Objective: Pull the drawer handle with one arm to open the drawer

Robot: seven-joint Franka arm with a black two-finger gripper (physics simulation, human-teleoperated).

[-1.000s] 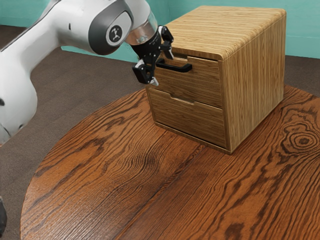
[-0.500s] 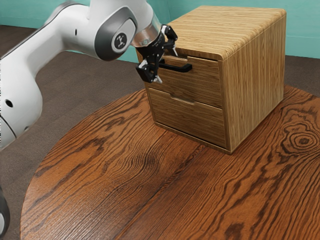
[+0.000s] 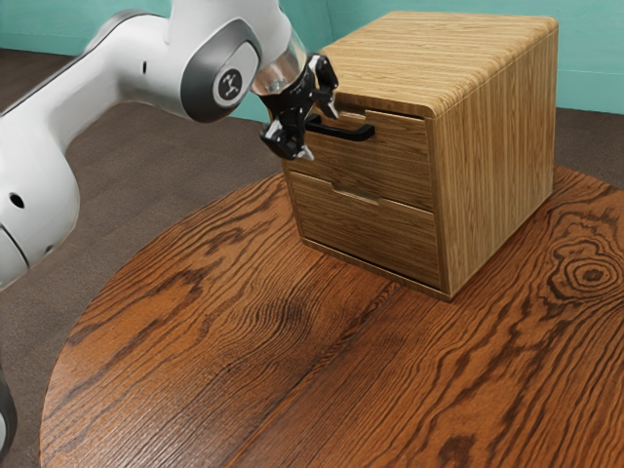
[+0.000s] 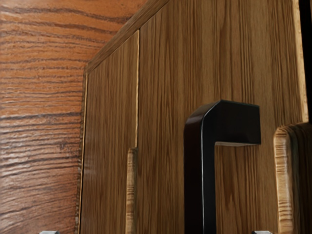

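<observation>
The gripper (image 3: 310, 117) is hanging at the handle (image 3: 343, 129) on the upper of 2 drawers (image 3: 385, 161), at its end toward the exterior view's left. Its fingers are standing wide, straddling the bar. Closing squarely and then pulling straight outward should be working best.

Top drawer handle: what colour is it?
The handle is glossy black; the wrist view shows it best.
</observation>
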